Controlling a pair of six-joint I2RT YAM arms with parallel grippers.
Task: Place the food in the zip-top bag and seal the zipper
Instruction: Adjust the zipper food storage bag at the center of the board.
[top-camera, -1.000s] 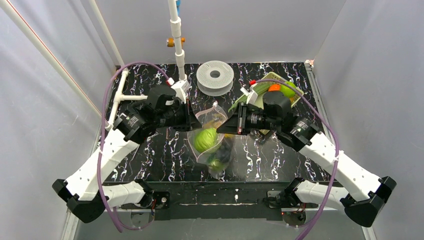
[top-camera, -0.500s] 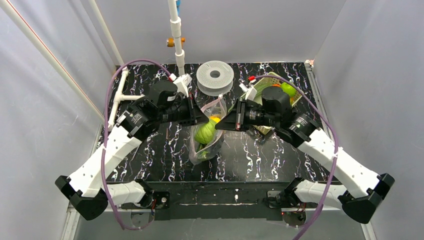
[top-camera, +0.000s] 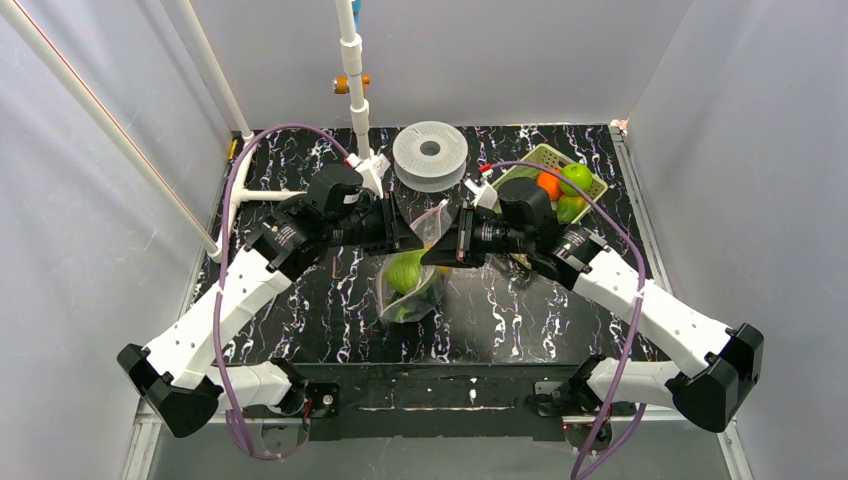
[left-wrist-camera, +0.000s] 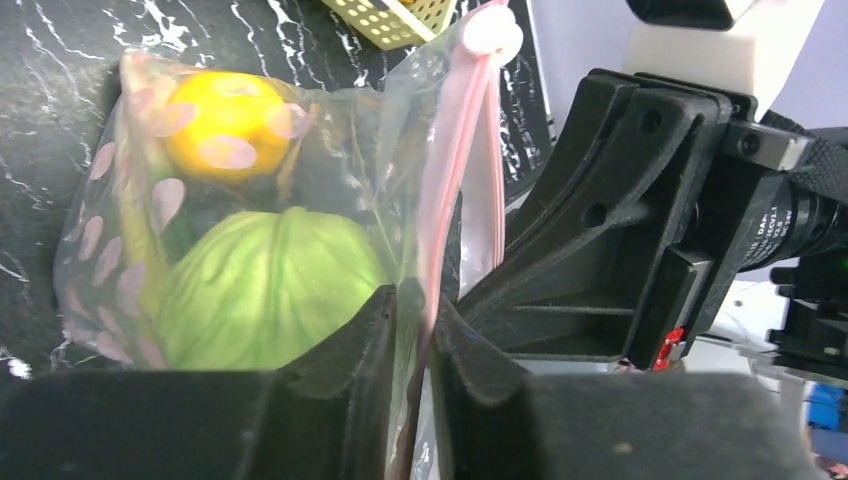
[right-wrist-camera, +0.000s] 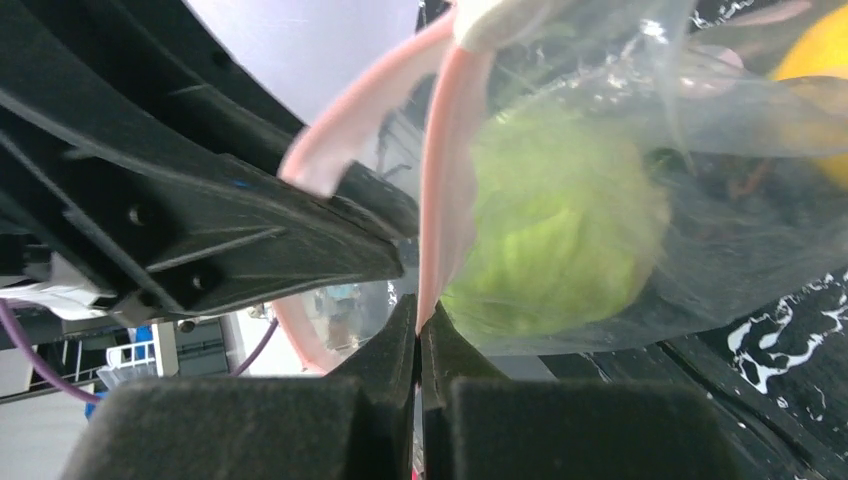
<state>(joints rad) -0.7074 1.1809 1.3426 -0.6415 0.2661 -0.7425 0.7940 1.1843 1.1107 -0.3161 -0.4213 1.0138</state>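
"Two grippers on one bag. Where do they meet?"
"Over the middle of the table (top-camera: 300, 320), at the mouth of the zip-top bag (left-wrist-camera: 400, 120). The left gripper (left-wrist-camera: 412, 340) reaches in from the left and the right gripper (right-wrist-camera: 420, 345) from the right, tips just beside each other. The bag's body trails toward the near side."
"What has the right one got?"
"Its fingers are pressed together on the zipper (left-wrist-camera: 455, 170), the pink strip rising out of them."
"And the left?"
"The strip runs through a narrow slit between its fingers. Whether they pinch it or only flank it, I cannot tell."
"The food?"
"Inside the bag: the pale green round head (left-wrist-camera: 265, 285), with the yellow piece (left-wrist-camera: 225, 120) just beside it."
"Anything else?"
"A lattice basket (top-camera: 540, 152) at the far right holds an orange ball (top-camera: 548, 185) and a green apple (top-camera: 576, 177). A white spool (top-camera: 430, 150) lies at the far edge."
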